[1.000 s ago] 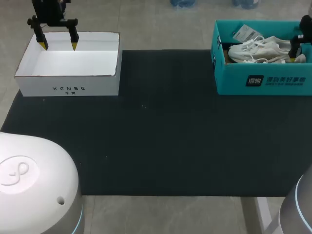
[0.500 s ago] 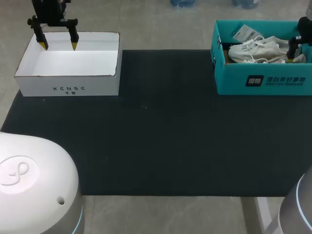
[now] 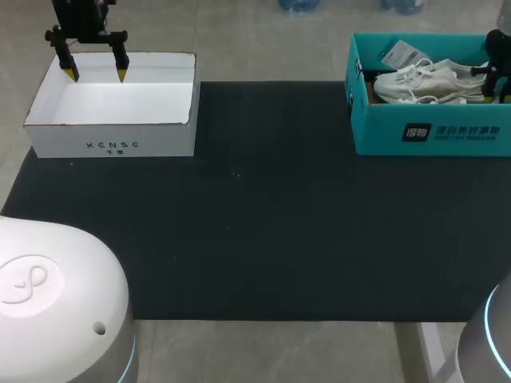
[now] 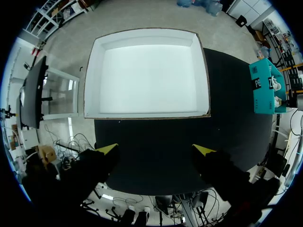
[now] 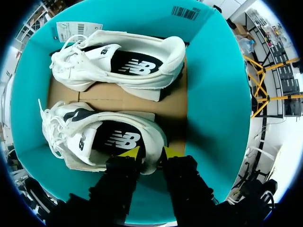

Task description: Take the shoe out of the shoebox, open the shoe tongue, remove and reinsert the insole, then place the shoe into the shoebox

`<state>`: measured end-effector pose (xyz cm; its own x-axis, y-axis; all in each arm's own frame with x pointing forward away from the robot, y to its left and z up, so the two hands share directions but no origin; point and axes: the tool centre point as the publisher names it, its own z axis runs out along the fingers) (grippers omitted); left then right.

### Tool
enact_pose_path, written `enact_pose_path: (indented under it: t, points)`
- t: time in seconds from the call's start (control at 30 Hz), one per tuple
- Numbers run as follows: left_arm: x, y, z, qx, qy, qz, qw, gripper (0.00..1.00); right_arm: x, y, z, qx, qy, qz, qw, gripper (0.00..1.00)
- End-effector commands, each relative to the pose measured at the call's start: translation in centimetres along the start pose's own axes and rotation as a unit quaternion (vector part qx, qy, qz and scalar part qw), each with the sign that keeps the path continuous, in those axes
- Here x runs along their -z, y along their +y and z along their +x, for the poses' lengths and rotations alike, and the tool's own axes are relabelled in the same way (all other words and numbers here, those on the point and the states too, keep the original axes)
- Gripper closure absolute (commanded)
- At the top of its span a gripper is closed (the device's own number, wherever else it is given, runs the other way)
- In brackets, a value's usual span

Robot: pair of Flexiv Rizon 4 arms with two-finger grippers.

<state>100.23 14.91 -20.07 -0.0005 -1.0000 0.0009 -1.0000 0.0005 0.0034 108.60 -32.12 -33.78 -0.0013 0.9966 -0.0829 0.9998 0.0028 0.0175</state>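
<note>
The right gripper (image 5: pixel 150 153) pinches the heel collar of the nearer white sneaker (image 5: pixel 94 137), one yellow tip inside the shoe and one outside the heel. That sneaker lies in the teal shoebox (image 5: pixel 213 94) beside a second sneaker (image 5: pixel 118 61), both with their heels toward the gripper (the box floor is brown card). The shoebox stands at the far right corner of the black mat (image 3: pixel 279 223) on the tabletop. The left gripper (image 4: pixel 156 149), fingers spread wide and holding nothing, hangs over the edge of an open white box (image 4: pixel 147 71) at the far left.
</note>
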Motion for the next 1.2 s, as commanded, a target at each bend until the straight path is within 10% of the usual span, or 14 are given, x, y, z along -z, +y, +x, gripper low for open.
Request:
enact_pose_path:
  t: [0.03,0.4,0.93,1.2]
  points:
    - [0.0,0.1,0.0,0.000,0.000,0.000,1.000,0.00,0.5,-0.3,0.5,-0.001,-0.002,-0.002,1.000,1.00]
    - [0.0,0.1,0.0,0.000,0.000,0.000,1.000,0.00,4.5,-0.5,1.0,-0.014,-0.013,-0.001,1.000,1.00]
    - [0.0,0.1,0.0,0.000,0.000,0.000,1.000,0.00,22.6,0.3,-0.5,-0.050,-0.043,-0.069,0.995,1.00]
    - [0.0,0.1,0.0,0.000,0.000,0.000,1.000,0.00,26.3,-0.2,-0.4,-0.048,-0.042,-0.081,0.995,1.00]
